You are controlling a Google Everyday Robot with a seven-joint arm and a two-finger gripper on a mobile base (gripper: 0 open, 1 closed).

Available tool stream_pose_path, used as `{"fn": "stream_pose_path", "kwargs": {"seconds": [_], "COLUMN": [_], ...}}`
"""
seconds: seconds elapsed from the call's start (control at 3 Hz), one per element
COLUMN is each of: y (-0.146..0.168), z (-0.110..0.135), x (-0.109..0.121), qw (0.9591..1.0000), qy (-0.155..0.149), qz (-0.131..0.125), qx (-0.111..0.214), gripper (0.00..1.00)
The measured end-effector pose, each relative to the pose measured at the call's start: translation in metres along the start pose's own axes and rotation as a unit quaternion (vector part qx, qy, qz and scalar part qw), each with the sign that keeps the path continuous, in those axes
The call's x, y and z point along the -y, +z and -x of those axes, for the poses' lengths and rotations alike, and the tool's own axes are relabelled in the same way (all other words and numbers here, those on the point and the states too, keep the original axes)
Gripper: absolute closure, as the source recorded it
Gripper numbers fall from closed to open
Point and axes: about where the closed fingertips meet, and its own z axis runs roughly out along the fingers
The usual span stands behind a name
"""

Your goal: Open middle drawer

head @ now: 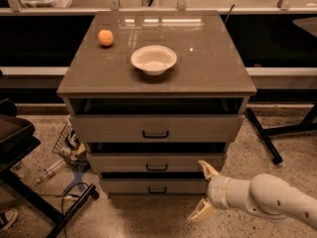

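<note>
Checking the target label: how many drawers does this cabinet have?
3, stacked: top drawer, middle drawer, bottom drawer; none looks hidden. The gripper hangs open at lower right, by the bottom drawer.

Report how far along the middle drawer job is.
Done: nothing yet; the middle drawer has its handle ungrasped. In hand: the pincer hangs open at the lower right front of the cabinet, right of and below that handle. Left: reach the handle, close on it, pull the drawer out.
</note>
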Motion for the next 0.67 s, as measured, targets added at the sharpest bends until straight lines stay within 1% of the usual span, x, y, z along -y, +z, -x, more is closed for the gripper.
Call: {"fn": "stream_pose_path", "kwargs": {"seconds": [0.33, 0.67], "y": [0.038, 0.076], "z": [-0.008, -0.007], "x": [-0.001, 0.016], "qw": [0.9998, 0.9981], "qy": [-0.016, -0.053], "qz": [0.011, 0.023], "qx": [0.002, -0.024], "gripper": [0.00, 0.00]}}
